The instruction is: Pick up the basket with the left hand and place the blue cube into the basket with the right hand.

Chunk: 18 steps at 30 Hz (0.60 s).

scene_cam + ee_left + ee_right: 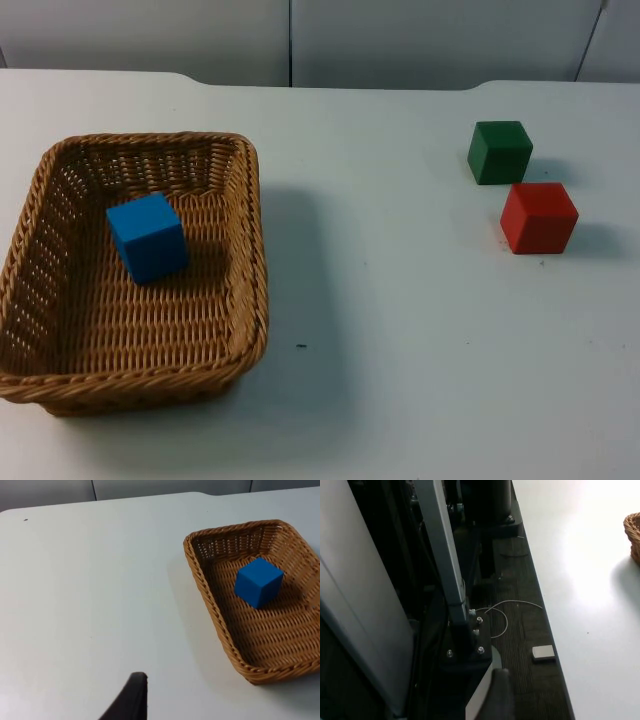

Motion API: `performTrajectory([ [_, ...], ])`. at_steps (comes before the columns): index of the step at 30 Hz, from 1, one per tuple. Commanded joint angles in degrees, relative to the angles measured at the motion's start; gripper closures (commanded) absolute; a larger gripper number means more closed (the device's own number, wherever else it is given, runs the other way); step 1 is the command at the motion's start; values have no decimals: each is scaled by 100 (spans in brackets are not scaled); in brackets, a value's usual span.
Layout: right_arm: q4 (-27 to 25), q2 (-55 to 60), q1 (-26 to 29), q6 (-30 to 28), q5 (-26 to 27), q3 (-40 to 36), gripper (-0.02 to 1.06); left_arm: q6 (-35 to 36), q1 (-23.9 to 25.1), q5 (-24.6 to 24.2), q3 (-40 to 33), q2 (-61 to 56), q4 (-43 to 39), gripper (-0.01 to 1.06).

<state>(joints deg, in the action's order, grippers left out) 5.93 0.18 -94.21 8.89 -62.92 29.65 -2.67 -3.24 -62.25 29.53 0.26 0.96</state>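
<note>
The basket is being cut off at nine o'clock, the blue cube being held inside. The left gripper is being held open; the right one is being held part shut.

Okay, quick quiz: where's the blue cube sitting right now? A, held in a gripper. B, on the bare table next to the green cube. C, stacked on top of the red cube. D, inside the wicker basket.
D: the blue cube rests on the woven floor of the basket, away from the green cube and red cube.
</note>
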Motion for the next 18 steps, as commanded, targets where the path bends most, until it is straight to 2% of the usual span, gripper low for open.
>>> performTrajectory([
  [1, 23, -18, -23, 9, 90, -36, 34, 25, 14, 50, -6, -26, 16, 0],
  [3, 23, -18, -23, -5, 90, -36, 34, 25, 14, 50, -6, -26, 16, 0],
  [6, 133, -18, -23, -637, 131, -59, 34, 25, 14, 50, -6, -26, 16, 0],
  [15, 145, -18, -23, -648, 127, -59, 34, 25, 14, 50, -6, -26, 16, 0],
  [18, 145, -18, -23, -638, 127, -61, 30, 25, 14, 50, -6, -26, 16, 0],
])
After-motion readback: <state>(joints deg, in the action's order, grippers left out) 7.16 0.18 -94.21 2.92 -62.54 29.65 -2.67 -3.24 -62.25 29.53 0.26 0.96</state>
